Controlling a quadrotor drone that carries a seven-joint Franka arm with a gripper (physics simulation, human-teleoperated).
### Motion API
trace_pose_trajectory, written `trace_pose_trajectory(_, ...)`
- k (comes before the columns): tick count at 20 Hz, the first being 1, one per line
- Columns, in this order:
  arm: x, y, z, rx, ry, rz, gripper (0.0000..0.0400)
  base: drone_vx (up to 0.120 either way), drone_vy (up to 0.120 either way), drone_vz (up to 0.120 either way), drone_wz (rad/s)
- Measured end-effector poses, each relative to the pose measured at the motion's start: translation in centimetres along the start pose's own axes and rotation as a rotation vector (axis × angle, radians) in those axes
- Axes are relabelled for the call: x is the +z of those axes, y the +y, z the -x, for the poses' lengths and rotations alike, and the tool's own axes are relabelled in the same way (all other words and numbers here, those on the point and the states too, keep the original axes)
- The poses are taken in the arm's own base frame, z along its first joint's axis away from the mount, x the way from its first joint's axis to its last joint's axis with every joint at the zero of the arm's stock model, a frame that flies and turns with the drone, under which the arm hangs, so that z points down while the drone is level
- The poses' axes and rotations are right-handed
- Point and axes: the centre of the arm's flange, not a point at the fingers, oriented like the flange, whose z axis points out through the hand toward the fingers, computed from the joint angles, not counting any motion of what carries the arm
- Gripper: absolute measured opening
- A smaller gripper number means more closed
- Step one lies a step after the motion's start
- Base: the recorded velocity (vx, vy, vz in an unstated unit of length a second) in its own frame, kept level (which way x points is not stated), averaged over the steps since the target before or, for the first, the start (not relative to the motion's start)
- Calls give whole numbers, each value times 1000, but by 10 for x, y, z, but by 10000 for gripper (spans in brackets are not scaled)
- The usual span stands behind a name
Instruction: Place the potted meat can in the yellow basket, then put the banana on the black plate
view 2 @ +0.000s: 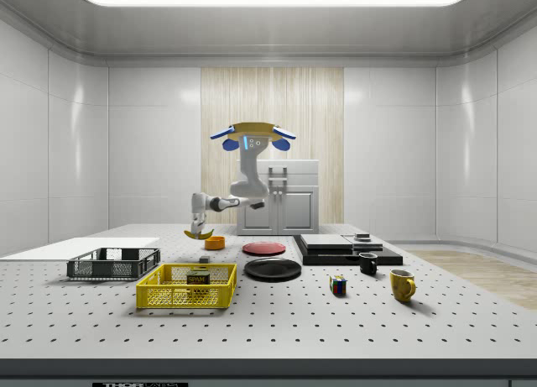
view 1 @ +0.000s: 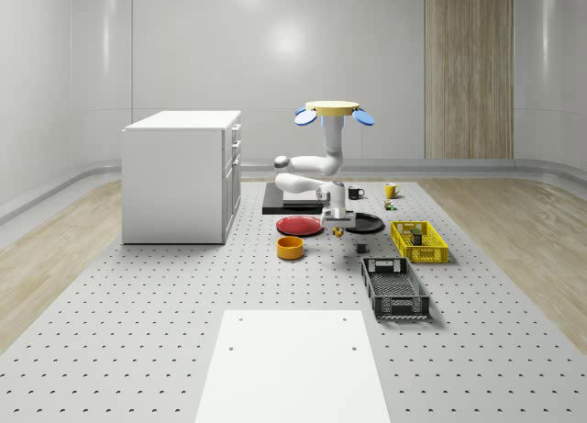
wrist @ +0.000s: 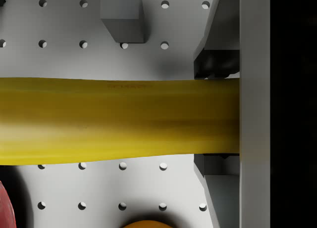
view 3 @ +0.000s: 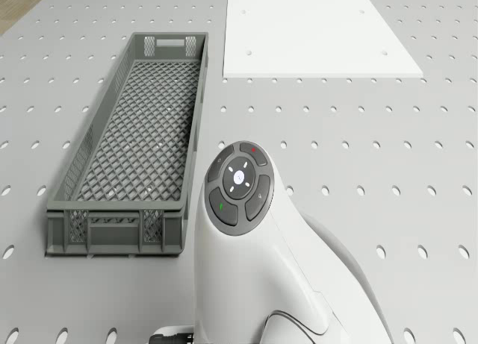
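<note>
Drone [view 1: 334, 111] hovers above the table [view 1: 138, 350], black plate [view 1: 365, 224] at its 5 o'clock. Gripper [view 2: 200, 229] pinches the banana [wrist: 119, 120], held aloft. Potted meat can [view 2: 199, 278] sits inside the yellow basket [view 2: 168, 297].

You have a grey crate [view 1: 394, 287] beside a white panel [view 1: 293, 366], red plate [view 1: 299, 225], orange bowl [view 1: 291, 248], white cabinet [view 1: 180, 175].

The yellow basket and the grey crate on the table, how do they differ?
The yellow basket is bright yellow; the grey crate is dark grey. The yellow basket holds the potted meat can, while the grey crate's floor lies bare in the drone view. In the whole-scene view the grey crate looks longer. Both are open-topped mesh boxes resting on the perforated table.
</note>
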Motion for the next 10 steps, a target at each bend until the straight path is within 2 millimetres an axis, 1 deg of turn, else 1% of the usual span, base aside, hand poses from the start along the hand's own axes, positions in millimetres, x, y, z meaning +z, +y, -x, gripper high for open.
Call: trace_pose_trajectory(10,-1,0,0,0,0,0,189,-120,120,0,0)
